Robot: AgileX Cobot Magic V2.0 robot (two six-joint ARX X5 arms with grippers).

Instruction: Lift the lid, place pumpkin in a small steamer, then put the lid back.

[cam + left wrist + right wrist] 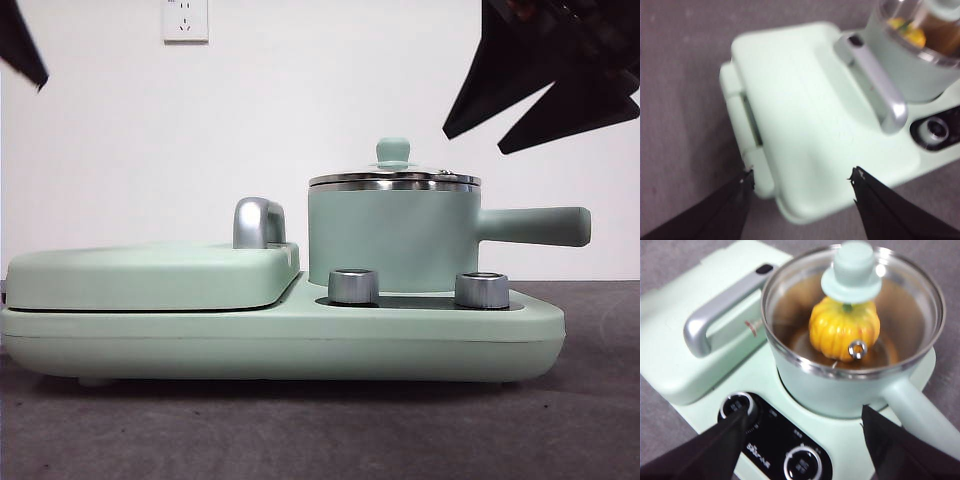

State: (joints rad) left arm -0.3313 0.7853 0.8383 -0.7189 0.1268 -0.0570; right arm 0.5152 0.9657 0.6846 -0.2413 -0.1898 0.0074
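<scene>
The lid (852, 315) is seated on the steel rim of the small steamer (392, 240), its mint-green knob upright. Through the glass, the pumpkin (844, 330) is seen standing inside the pot, on its bottom. The right gripper (802, 415) is held above the pot and the control knobs (353, 285), its jaws spread wide and nothing gripped between them. The left gripper (801, 175) is held over the flat cover (805, 120) with the chrome handle (875, 80), jaws also parted and empty.
</scene>
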